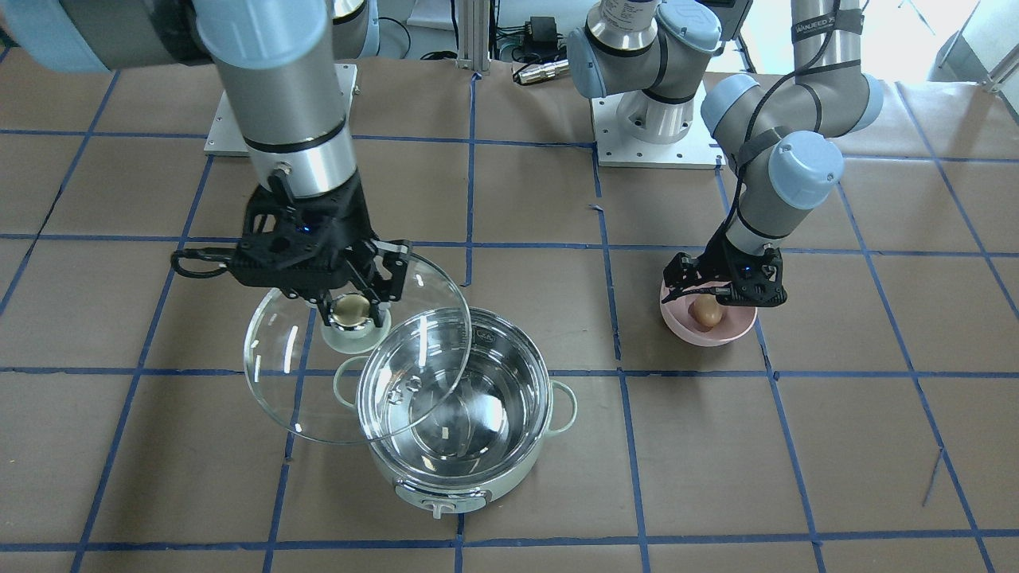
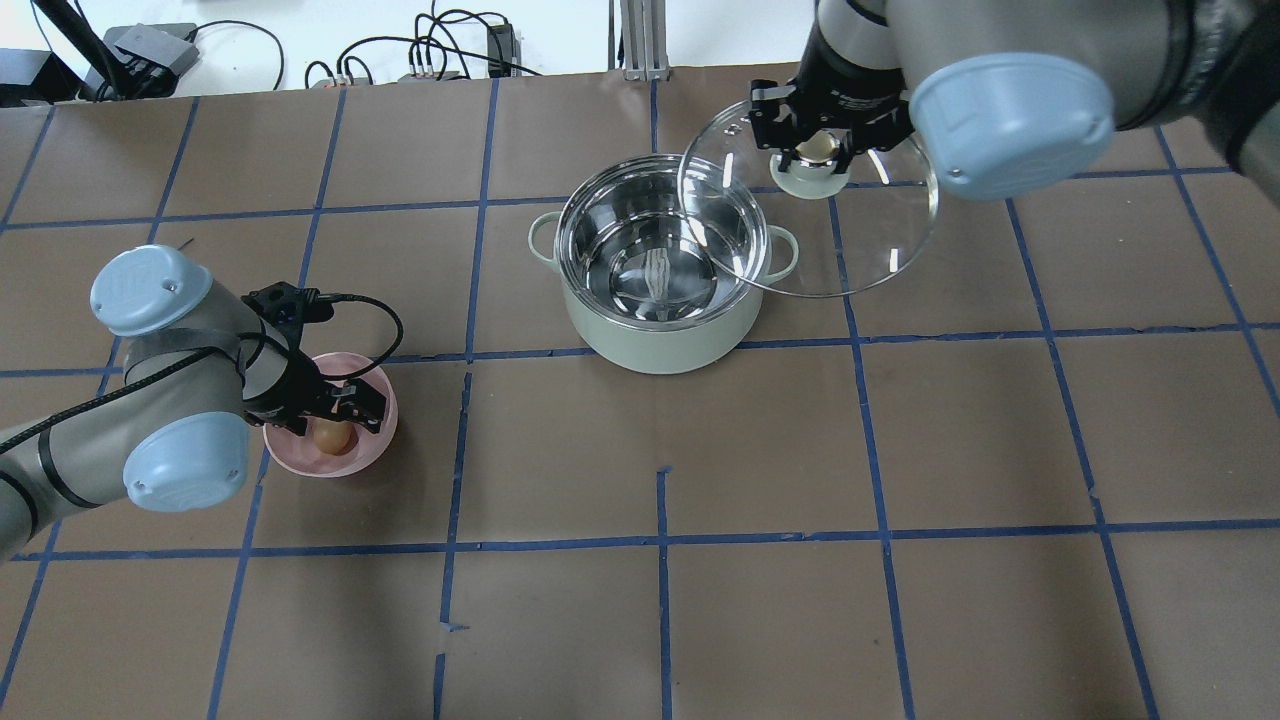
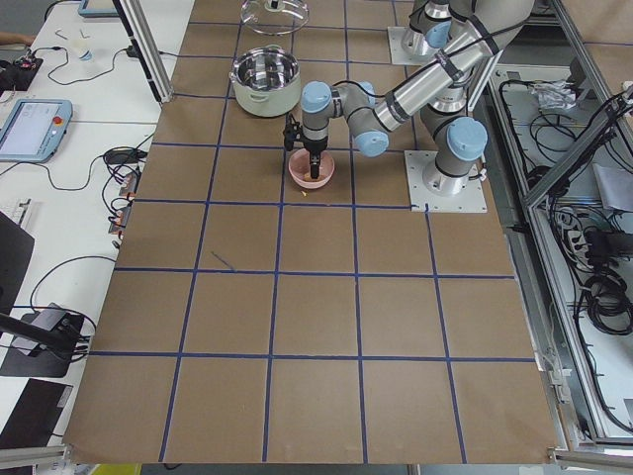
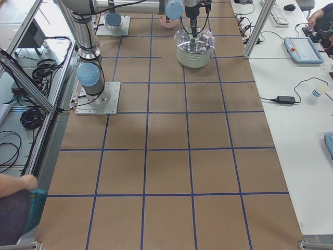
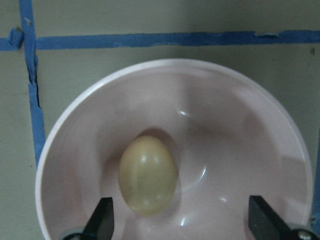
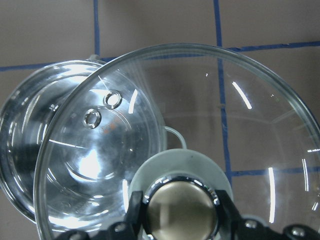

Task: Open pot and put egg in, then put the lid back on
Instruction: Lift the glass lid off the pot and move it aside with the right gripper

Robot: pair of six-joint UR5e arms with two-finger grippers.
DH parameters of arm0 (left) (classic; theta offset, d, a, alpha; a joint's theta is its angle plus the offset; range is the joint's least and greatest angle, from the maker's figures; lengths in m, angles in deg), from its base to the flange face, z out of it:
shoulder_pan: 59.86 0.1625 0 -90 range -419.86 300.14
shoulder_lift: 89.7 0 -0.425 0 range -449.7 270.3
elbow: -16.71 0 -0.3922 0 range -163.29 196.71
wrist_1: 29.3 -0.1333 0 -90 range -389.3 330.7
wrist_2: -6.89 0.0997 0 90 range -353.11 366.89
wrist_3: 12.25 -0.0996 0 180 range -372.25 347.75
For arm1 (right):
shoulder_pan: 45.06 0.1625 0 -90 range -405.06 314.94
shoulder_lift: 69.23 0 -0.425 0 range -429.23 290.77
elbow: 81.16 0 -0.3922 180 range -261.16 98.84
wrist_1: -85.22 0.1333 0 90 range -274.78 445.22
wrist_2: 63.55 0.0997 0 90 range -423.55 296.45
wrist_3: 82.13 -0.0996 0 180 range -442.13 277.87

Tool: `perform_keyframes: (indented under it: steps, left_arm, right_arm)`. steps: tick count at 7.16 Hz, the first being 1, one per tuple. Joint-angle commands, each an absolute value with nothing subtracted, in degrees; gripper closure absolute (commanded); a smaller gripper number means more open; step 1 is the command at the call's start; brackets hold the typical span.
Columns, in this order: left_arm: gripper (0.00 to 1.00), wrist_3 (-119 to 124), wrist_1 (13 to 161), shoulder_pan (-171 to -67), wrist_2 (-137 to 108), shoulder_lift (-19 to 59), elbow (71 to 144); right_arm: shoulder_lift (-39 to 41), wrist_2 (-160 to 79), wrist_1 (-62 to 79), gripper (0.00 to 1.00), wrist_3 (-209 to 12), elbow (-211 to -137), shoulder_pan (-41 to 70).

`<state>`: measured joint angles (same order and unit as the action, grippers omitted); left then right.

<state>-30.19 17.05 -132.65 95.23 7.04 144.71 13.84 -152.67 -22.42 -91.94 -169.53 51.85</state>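
Observation:
The mint-green pot (image 1: 458, 469) stands open on the table, its steel inside empty; it also shows in the overhead view (image 2: 650, 345). My right gripper (image 1: 350, 306) is shut on the knob of the glass lid (image 1: 318, 398) and holds the lid tilted in the air, beside the pot and overlapping its rim. The right wrist view shows the knob (image 6: 181, 207) between the fingers. The egg (image 5: 148, 175) lies in a pink bowl (image 5: 240, 125). My left gripper (image 5: 183, 220) is open just above the bowl, its fingertips either side of the egg, apart from it.
The pink bowl (image 2: 378, 442) sits about two tiles from the pot on my left side. Blue tape lines grid the brown table. The arm bases (image 1: 649, 119) and cables lie at the robot's edge.

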Motion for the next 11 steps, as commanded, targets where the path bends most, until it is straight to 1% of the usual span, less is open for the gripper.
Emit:
perform_keyframes:
  steps: [1,2,6,11]
  left_arm:
    - [0.07,-30.36,16.76,-132.55,95.22,7.6,144.76]
    - [0.07,-30.36,16.76,-132.55,95.4,7.86,144.76]
    - [0.13,-30.18,16.93,-132.2,95.31,8.82,144.85]
    - [0.14,-30.62,16.67,-129.82,93.91,9.8,145.12]
  right_arm:
    - [19.51,-152.76,-17.19,0.6,-88.11,-170.81,46.99]
    - [21.36,-152.67,-13.17,0.61,-84.1,-170.9,44.88]
    - [22.0,-152.41,-10.58,0.61,-80.63,-172.39,43.18]
    - [22.09,-152.23,-11.45,0.61,-79.05,-173.89,43.18]
